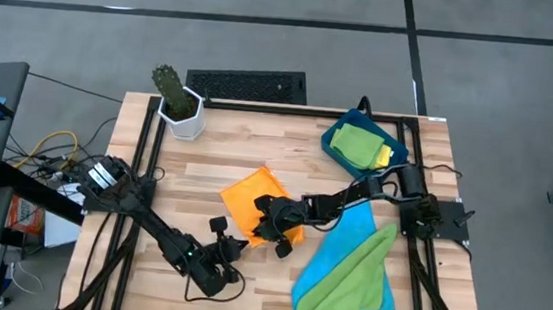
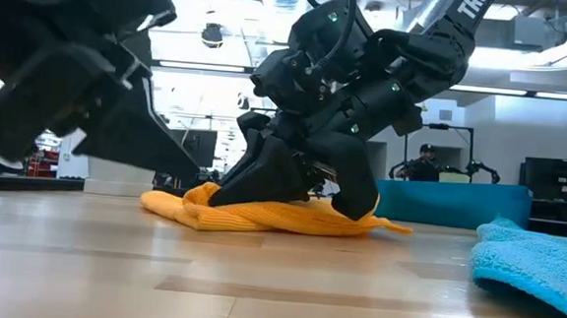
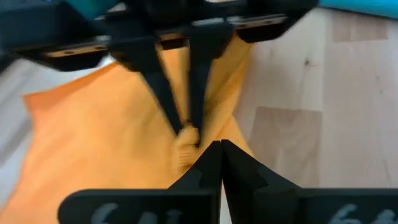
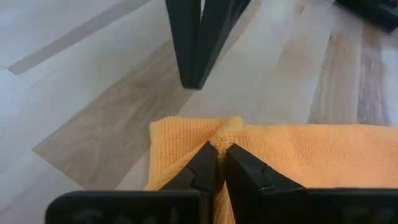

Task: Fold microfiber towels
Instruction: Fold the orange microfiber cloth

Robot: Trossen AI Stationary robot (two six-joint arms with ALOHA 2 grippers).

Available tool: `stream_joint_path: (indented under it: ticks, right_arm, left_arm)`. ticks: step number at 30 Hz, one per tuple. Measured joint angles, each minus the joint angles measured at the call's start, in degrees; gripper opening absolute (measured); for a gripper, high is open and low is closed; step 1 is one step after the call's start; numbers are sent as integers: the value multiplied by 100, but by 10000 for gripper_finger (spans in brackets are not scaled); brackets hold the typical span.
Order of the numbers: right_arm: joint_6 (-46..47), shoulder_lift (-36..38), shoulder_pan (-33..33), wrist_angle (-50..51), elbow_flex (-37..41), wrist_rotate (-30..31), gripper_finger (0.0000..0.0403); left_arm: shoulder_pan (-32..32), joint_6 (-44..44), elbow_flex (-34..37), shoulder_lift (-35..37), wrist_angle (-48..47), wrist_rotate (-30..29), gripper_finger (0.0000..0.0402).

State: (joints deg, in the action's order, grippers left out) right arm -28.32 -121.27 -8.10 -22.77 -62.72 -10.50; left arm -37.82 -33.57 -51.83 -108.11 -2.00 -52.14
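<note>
Nearest the low camera lies the blue towel (image 2: 538, 268), spread beside the lime green towel (image 1: 351, 282) on the table (image 1: 216, 160) — both await folding. At mid-table, the orange towel (image 1: 253, 198) is partly doubled; the right gripper (image 4: 221, 149) pinches its edge. The left gripper (image 3: 219, 146) is pressed together just beside it, apparently gripping nothing — likely staged to assist.

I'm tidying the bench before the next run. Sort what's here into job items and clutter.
Job: orange towel, pinched by right gripper, left gripper shut beside it; blue towel; green towel; green towel and yellow towel in the tray.

Lying about: dark-blue tray, potted cactus.
</note>
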Motion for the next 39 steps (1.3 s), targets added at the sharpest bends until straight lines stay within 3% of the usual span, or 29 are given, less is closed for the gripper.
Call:
stream_joint_path:
  ticks: [4,39]
  right_arm:
    - [88,0,0,-2,0,-9,56]
    - [189,0,-7,22,4,-11,57]
  left_arm:
    - [65,117,0,-88,177,253,0]
    - [186,252,24,-263,396,405,0]
